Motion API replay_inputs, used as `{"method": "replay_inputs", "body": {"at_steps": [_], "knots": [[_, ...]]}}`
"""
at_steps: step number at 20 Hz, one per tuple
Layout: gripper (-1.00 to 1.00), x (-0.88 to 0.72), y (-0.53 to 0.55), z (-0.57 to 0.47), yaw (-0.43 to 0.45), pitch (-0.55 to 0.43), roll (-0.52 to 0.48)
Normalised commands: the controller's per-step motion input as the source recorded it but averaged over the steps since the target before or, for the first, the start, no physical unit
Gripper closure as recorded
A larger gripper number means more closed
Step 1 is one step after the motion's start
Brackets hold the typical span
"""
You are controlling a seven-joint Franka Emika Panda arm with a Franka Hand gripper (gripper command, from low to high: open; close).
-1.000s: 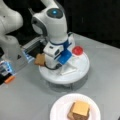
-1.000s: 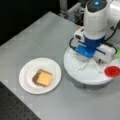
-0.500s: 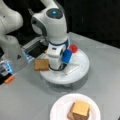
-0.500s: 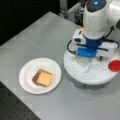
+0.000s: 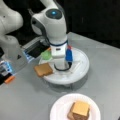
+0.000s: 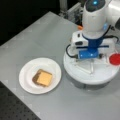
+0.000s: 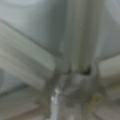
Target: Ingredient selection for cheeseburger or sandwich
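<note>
- two plates sit on the grey counter (image 6: 37, 37): a small round white paper plate (image 6: 26, 75) and a larger round white divided tray (image 6: 100, 77) under the arm.
- on the small white paper plate rests a low stack: a brown toast square at the bottom (image 6: 37, 77) with a yellow cheese square (image 6: 44, 78) on top; in a front view the same yellow square (image 5: 80, 108) lies over a brown layer.
- the white robot arm (image 5: 53, 27) stands straight down over the middle of the divided tray, its wrist low above the tray's raised ribs.
- the pincer (image 5: 61, 67) is down among the ribs near the tray's centre; i cannot tell whether its jaws are apart or together, as the wrist body hides them, and the wrist view shows only pale ribs meeting at a hub.
- a second tan-brown toast square (image 5: 43, 69) lies on the tray's edge at a front view's left, partly overhanging the rim.
- a green lettuce piece (image 5: 46, 55) sits on the tray just behind that toast, beside the arm.
- a red disc (image 6: 115, 59) lies on the tray at a front view's right, near the rim, apart from the pincer.
</note>
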Motion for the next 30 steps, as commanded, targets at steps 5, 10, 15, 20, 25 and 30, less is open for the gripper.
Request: {"method": "replay_inputs", "body": {"at_steps": [5, 10, 15, 20, 25, 30], "knots": [[-1.0, 0.41, -0.02, -0.31, 0.67, 0.161, -0.102], [-1.0, 0.46, -0.02, -0.3, 0.464, 0.191, -0.109], [-1.0, 0.4, -0.08, -0.33, 0.311, 0.244, -0.076], [-1.0, 0.31, -0.09, -0.26, 0.206, 0.275, -0.083], [-1.0, 0.23, -0.06, -0.05, 0.115, 0.311, -0.079], [-1.0, 0.18, -0.01, 0.18, 0.044, 0.295, -0.06]]}}
